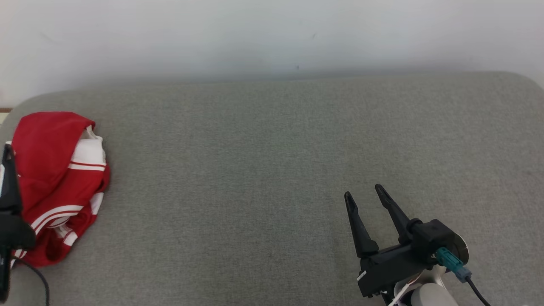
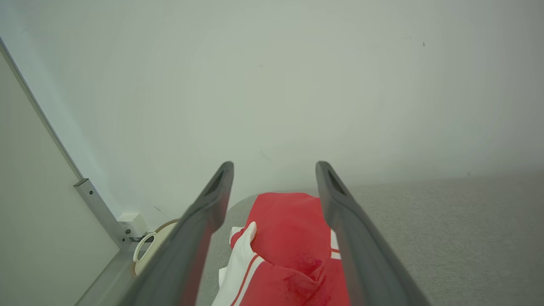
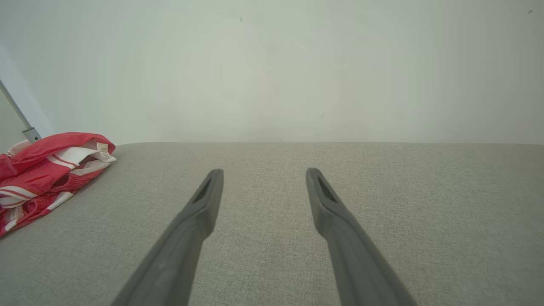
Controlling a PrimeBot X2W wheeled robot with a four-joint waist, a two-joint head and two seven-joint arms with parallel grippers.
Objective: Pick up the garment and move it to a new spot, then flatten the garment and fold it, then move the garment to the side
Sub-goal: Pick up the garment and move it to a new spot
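**No readable text**

No text, brand, number or sign can be read. In the right wrist view a small pale label [image 3: 103,150] is seen at the edge of the red-and-white garment [image 3: 46,165]. Faint marks are printed on it, too small to be made out.

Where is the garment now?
Head view: the garment lies bunched at the left edge of the grey surface, by the left end effector, far from the right end effector.
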